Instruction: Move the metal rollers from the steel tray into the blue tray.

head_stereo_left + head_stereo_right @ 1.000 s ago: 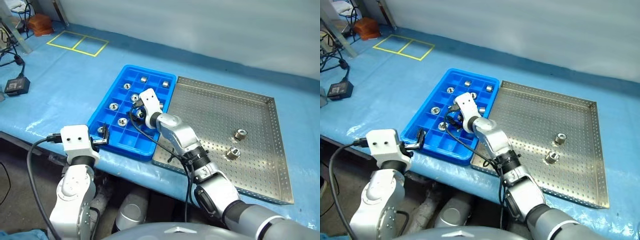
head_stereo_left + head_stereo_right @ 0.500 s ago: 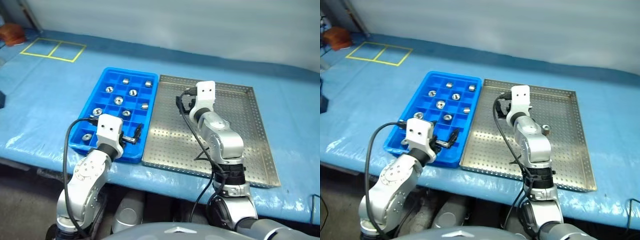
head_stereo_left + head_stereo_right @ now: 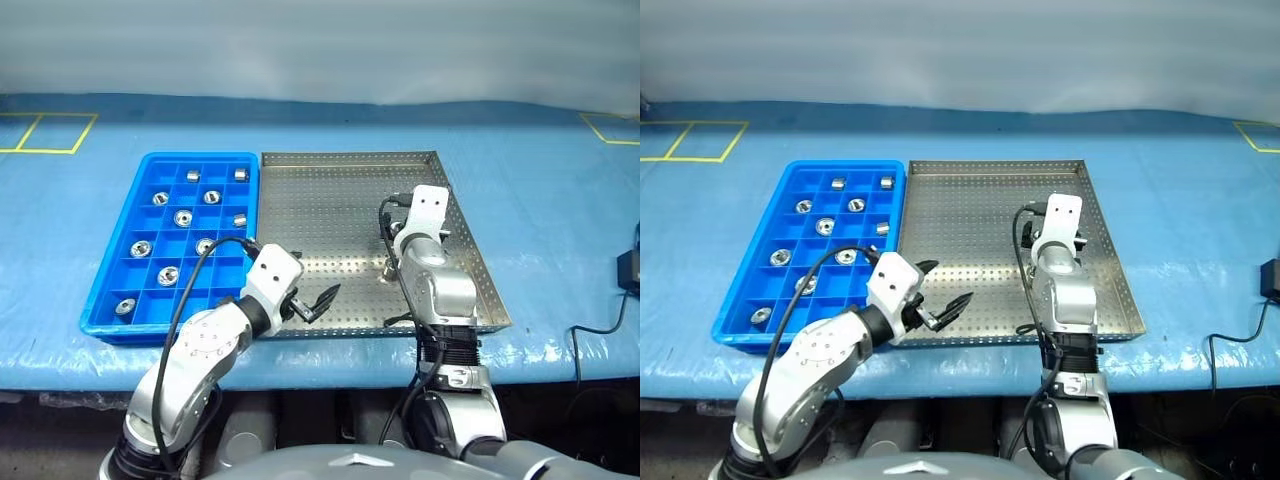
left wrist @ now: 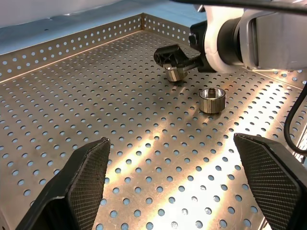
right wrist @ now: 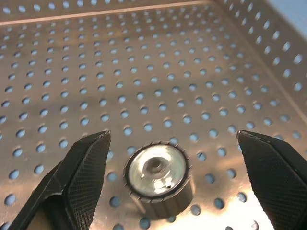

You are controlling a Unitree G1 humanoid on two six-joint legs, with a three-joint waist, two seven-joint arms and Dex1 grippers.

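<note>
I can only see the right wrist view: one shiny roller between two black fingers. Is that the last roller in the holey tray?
Observer: No, a second roller stands close beside it on the steel tray.
Operator: Are there any in the blue tray?
Observer: Yes, several rollers sit in separate compartments of the blue tray.
Operator: What's the other arm doing?
Observer: The left gripper hovers open over the steel tray's near edge, holding nothing.
</note>
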